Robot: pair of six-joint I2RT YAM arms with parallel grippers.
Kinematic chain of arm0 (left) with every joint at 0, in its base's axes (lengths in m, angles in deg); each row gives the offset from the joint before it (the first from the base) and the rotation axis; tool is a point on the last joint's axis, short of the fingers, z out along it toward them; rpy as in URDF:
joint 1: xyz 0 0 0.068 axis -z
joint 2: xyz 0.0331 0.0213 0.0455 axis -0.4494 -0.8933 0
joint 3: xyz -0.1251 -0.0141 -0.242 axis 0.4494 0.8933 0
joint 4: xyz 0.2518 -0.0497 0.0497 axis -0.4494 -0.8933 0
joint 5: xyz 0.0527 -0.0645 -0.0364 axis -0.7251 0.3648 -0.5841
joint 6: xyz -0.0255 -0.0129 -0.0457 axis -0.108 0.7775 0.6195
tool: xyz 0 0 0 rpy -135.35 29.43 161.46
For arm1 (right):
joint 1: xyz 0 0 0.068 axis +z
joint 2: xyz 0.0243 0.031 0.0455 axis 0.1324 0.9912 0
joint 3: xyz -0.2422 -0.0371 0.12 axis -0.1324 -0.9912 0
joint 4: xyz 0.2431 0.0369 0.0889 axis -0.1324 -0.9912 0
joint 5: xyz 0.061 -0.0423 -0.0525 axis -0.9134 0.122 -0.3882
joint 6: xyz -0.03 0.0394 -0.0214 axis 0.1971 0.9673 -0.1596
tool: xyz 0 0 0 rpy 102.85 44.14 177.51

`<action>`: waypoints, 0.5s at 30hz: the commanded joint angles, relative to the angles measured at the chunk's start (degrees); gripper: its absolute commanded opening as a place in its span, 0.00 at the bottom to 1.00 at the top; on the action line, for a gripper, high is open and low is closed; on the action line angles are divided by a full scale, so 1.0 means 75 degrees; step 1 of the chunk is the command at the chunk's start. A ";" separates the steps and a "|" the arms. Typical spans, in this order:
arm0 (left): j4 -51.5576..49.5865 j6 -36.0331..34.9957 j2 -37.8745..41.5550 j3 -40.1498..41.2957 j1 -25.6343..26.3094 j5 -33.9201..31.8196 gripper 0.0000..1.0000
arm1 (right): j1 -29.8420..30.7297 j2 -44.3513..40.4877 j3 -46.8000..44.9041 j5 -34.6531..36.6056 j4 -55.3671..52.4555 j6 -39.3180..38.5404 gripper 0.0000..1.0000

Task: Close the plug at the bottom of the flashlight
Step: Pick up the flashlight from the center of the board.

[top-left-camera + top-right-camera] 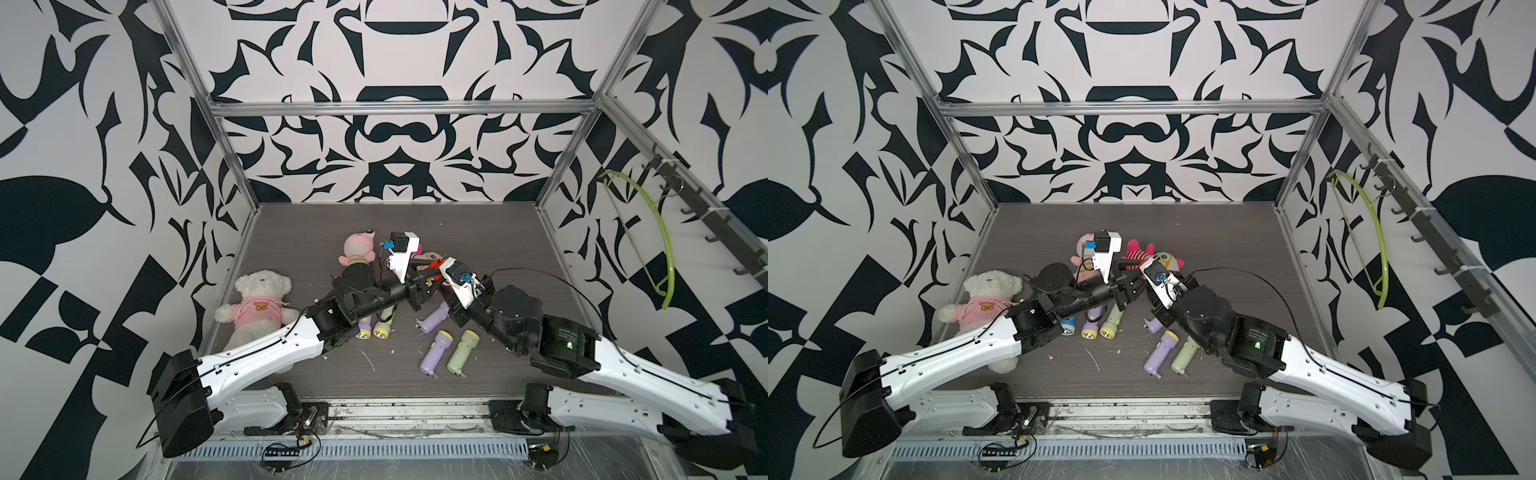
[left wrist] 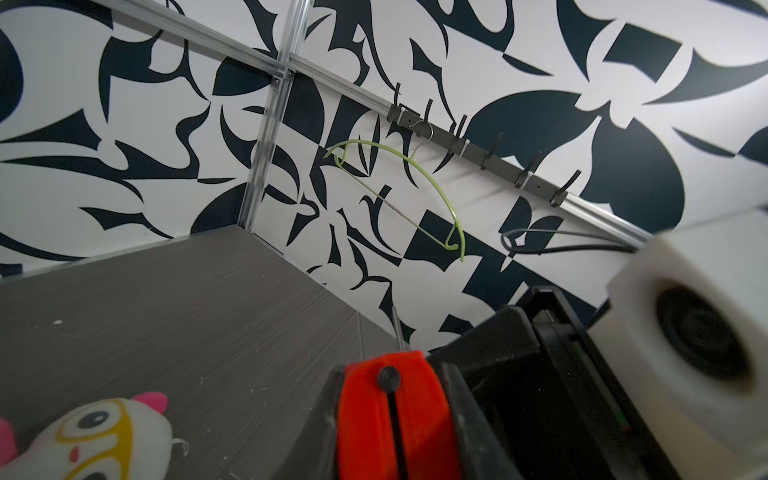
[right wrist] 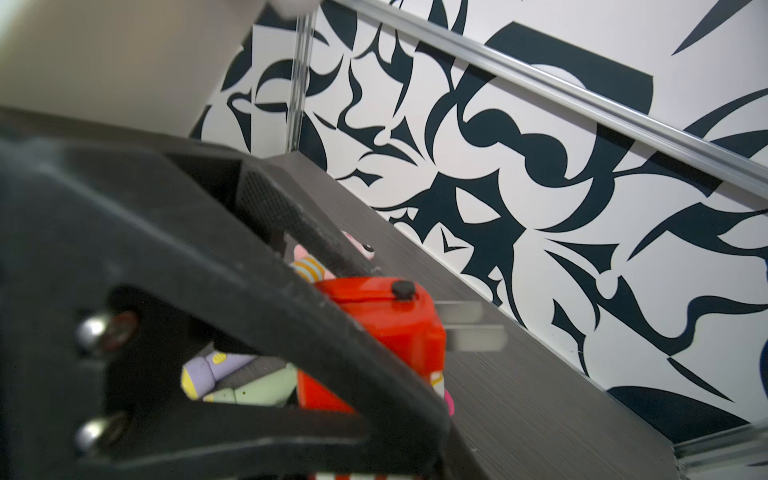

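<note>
Flashlights (image 1: 1160, 353) are numbering seven in a top view: three purple, two green, one blue flashlight (image 1: 1068, 327), one orange flashlight (image 3: 386, 328). The plush count is coming to three, possibly four: one white teddy (image 1: 988, 299), one pink doll (image 1: 357, 249), and a striped toy (image 1: 1138, 251) lying partly hidden, which may be two. One green hanger (image 1: 669, 257) and one hook rail (image 2: 478, 151) are showing on the wall.

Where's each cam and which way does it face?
Top views: high over the near edge, looking down at the table; left arm, right arm show.
Left wrist: on that arm, facing the green hanger on the side wall; own jaws flank the orange flashlight.
Right wrist: on that arm, facing the back wall; own jaws fill the foreground.
Shared: both wrist views show the orange flashlight; top views and left wrist show that hanger.
</note>
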 commanded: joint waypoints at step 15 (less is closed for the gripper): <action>-0.2683 -0.2645 0.0494 -0.1256 0.0497 0.0534 0.00 | -0.0015 0.0106 0.0221 -0.0163 0.0323 0.0643 1.00</action>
